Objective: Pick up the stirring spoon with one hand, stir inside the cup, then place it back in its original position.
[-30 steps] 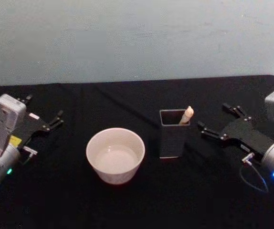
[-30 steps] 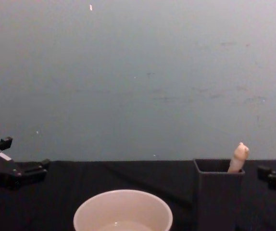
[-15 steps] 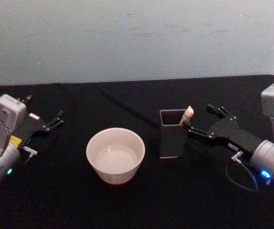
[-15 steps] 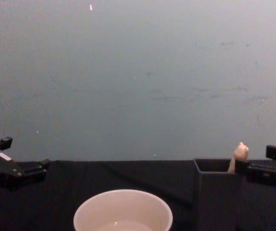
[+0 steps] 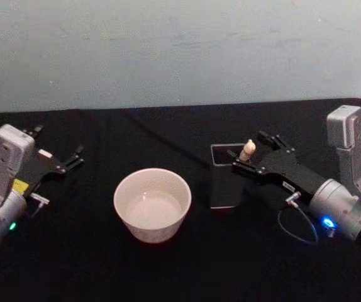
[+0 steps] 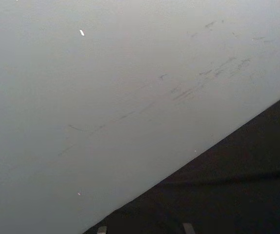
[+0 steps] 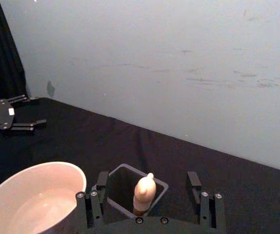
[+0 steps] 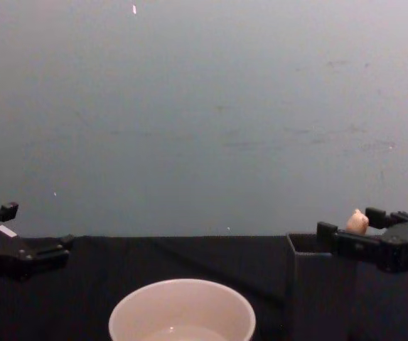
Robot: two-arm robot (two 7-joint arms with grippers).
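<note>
A small stirring spoon (image 7: 144, 192), of which just the beige carved knob is visible, stands in a dark grey square upright holder (image 5: 221, 189) near the middle of the black-draped table (image 5: 168, 270). It leans into the holder's far right corner. A wide round cream cup (image 5: 149, 234) sits just beside the holder, on the side toward the table's left edge.

The spoon is probably light, stiff and slim, and its smooth knob may slip, so the handle just under the knob looks the surest hold.

The right gripper (image 5: 249, 151), black and two-fingered, is spread wide with a finger on either side of the knob, apparently touching nothing. The left gripper (image 5: 60, 139) rests spread and empty near the left edge.
</note>
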